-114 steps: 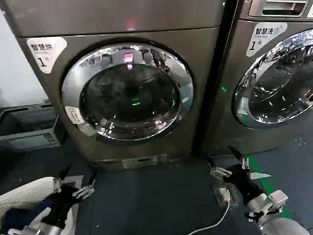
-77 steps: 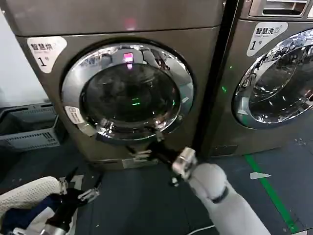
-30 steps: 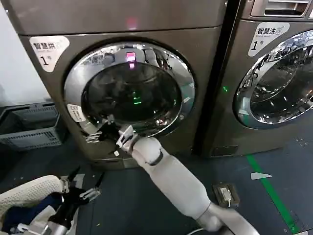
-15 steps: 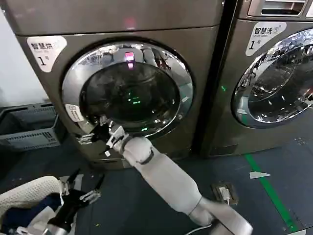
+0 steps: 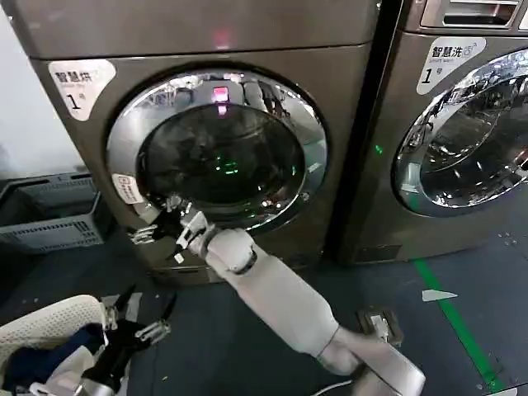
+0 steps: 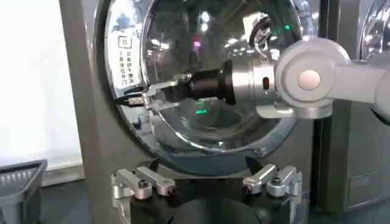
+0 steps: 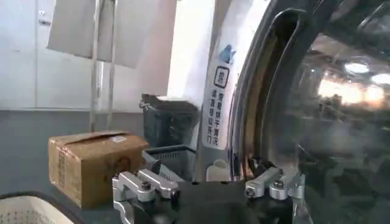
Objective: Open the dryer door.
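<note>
So the left gripper [image 5: 140, 318] is just parked low by the floor with its fingers spread open. The right gripper [image 5: 157, 224], also open, sits at the lower-left rim of the dryer door [image 5: 219, 153], which is shut. That chrome ring looks rigid and slick, so I'd hook the recessed handle [image 7: 268, 91] beside the sticker [image 5: 125, 189].

bronze-grey metal dryer [image 5: 346, 99] with chrome-ringed dark glass round door [image 5: 219, 153] | white label printed black [image 5: 81, 81] | glossy white right arm [image 5: 280, 305], silver-black right gripper [image 5: 155, 224] | dark grey slatted plastic crate [image 5: 45, 219] | green floor stripe [image 5: 458, 326] | brown cardboard box [image 7: 91, 161]
</note>
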You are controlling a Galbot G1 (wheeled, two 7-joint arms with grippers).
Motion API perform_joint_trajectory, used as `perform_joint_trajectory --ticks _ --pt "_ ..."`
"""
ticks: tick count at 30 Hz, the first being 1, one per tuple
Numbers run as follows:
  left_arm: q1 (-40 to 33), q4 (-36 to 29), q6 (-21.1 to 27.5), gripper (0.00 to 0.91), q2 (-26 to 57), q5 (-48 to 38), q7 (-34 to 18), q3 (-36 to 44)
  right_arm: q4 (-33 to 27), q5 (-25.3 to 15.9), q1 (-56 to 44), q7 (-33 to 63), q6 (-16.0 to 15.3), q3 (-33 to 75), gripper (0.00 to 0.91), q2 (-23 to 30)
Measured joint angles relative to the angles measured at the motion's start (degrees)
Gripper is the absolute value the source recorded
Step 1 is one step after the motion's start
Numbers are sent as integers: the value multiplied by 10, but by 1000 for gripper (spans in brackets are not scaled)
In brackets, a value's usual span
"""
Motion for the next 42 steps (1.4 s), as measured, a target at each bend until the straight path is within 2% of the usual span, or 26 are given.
perform_joint_trajectory --ticks 6,17,33,42 --pt "0 0 0 907 0 1 0 0 -7 5 11 0 -1 -8 907 0" --pt "-1 2 0 907 -1 4 1 1 16 59 16 -19 -12 -3 907 -1" --pt "-7 11 6 907 3 -5 4 -20 70 61 0 -108 -16 1 907 -1" --pt "-9 19 21 907 5 -10 9 -49 104 82 -10 -158 -23 11 907 -1"
